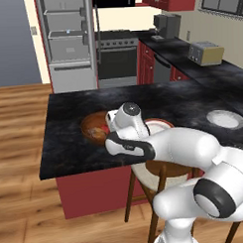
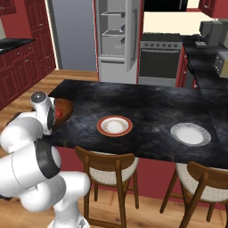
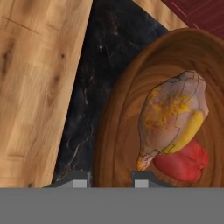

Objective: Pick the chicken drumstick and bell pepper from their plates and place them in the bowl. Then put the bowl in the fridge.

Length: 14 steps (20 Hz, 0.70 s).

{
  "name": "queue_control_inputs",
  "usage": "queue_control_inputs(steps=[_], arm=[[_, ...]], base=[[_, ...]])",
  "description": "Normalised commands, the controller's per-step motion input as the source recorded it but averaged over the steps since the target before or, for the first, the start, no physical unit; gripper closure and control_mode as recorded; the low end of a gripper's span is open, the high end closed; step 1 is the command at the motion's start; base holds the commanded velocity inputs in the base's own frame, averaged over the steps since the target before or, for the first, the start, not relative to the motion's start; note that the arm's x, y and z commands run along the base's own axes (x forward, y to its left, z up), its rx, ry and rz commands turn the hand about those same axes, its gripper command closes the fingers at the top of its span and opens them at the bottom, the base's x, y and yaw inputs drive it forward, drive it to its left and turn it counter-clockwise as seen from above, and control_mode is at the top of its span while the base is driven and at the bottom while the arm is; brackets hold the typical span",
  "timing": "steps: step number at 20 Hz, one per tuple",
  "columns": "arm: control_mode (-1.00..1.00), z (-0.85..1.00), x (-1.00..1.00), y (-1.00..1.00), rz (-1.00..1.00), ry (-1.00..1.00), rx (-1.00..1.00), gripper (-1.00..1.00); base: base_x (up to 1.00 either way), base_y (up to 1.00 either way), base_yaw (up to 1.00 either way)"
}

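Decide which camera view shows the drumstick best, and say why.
The hand view: the drumstick lies large and unblocked inside the bowl, overlapping the pepper. The left base view shows the bowl's inside partly behind the arm; in the right base view the arm hides most of it.

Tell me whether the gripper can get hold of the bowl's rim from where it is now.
Probably yes. The gripper sits open right at the near rim of the bowl, one fingertip on each side. The drumstick and bell pepper lie inside, off the rim.
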Motion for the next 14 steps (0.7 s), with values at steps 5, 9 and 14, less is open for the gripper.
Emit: queue_control_inputs(steps=[5,9,14], arm=[[1.00,0.00,0.00,0.00,0.00,0.00,0.00,1.00],[1.00,0.00,0.00,0.00,0.00,0.00,0.00,1.00],[1.00,0.00,0.00,0.00,0.00,0.00,0.00,1.00]], base=[[0.00,0.00,0.00],[-0.05,0.00,0.00],[-0.49,0.24,-0.03]])
